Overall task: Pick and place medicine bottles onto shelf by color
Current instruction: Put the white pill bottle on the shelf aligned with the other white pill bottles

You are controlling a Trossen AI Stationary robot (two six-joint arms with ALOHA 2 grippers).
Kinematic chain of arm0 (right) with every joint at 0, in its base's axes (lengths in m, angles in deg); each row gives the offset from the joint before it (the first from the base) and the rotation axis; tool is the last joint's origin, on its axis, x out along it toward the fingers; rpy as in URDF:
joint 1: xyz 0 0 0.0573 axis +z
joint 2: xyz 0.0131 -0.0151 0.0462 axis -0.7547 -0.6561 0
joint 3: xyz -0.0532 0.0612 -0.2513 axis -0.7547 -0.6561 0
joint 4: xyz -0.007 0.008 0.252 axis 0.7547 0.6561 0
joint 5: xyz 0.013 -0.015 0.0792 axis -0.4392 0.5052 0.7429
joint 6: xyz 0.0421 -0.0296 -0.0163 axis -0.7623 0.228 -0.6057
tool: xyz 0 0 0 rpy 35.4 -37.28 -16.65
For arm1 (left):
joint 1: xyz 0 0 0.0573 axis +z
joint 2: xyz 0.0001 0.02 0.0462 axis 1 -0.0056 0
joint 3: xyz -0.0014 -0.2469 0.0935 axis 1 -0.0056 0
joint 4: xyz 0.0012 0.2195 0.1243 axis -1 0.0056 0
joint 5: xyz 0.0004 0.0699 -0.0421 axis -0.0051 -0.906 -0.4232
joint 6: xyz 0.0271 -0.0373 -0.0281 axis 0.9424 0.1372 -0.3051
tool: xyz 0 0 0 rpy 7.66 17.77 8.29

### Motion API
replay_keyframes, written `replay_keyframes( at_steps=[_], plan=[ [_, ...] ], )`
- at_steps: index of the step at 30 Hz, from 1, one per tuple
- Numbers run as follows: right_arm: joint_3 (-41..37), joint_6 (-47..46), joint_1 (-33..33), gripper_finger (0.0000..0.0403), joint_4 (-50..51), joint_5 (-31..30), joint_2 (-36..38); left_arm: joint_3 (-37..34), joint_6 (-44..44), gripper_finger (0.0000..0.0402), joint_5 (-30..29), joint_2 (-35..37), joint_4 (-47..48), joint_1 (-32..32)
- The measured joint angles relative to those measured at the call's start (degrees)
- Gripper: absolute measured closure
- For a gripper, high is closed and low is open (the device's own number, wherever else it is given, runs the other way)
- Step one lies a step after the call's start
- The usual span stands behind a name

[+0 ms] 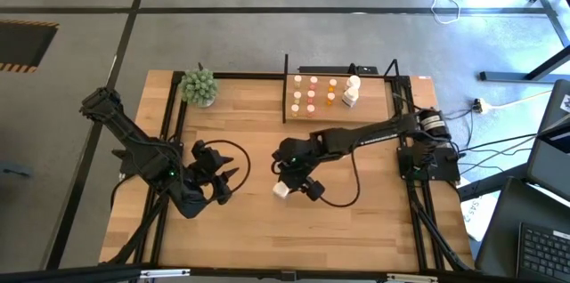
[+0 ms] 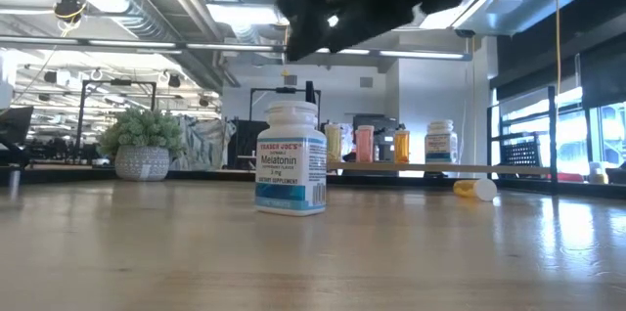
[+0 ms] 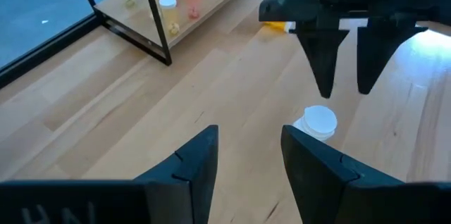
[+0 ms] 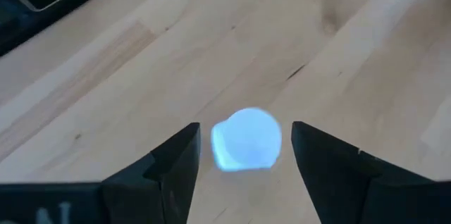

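White bottle (image 4: 246, 139) below right hand's (image 4: 243, 155) fingers.

Label on white bottle (image 2: 290, 159), standing directly below right gripper (image 2: 337, 18): "TRADER JOE'S", "Melatonin", "DIETARY SUPPLEMENT". Remaining fine print illegible.

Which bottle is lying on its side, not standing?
The orange bottle with a white cap, on the table beside the shelf. The other bottles stand upright.

White bottle (image 2: 290, 158), blue-banded label; orange bottle (image 2: 401, 144); green plant (image 1: 199, 86).
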Motion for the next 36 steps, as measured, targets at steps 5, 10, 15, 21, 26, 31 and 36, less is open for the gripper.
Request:
replay_keyframes(
  at_steps=[5,10,15,21,26,31,36],
  plan=[
    [-0.01,0.04,-0.17,0.0177,-2.1,-0.41,-2.61,0.0,0.0,0.0252,0.0,0.0,-0.01,0.0],
    [-0.02,0.04,-0.17,0.0177,-2.81,-0.61,-4.32,0.0,0.0,0.0252,0.0,-0.01,-0.24,0.0],
    [-0.02,0.76,-0.38,0.0177,-3.93,-0.52,-5.16,0.0,0.02,0.0252,0.0,-0.01,-0.27,0.0],
    [-0.1,0.88,-1.21,0.0177,-3.49,-0.42,-6.25,0.0,0.01,0.0252,0.0,-0.04,-0.36,0.0],
    [-0.7,1.04,-1.46,0.0177,-3.79,0.5,-6.92,0.0,0.02,0.0252,0.0,-0.04,-0.41,0.0],
    [-0.7,1.09,-1.44,0.0177,-5.18,1.38,-6.92,0.0,0.02,0.0252,0.02,-0.04,-0.39,0.0],
    [-0.7,1.07,-1.44,0.0177,-5.49,3.52,-7.63,0.0,0.02,0.0252,0.0,-0.04,-0.43,0.0]
  ],
)
